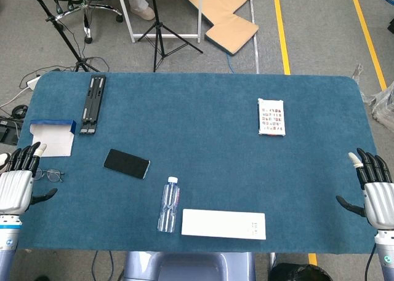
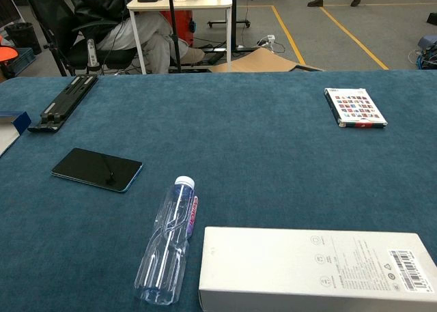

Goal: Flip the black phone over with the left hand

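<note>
Black phone [image 1: 127,163] lies flat, long axis running left-right.

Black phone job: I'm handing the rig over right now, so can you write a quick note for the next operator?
Left hand: open, at the table's left edge, holding nothing.
Right hand: open, at the right edge, idle.
Black phone: flat on the blue table, left of centre, beyond the lying water bottle.
Done: nothing; phone untouched.
Left: reach with the left hand, flip the phone over.
</note>
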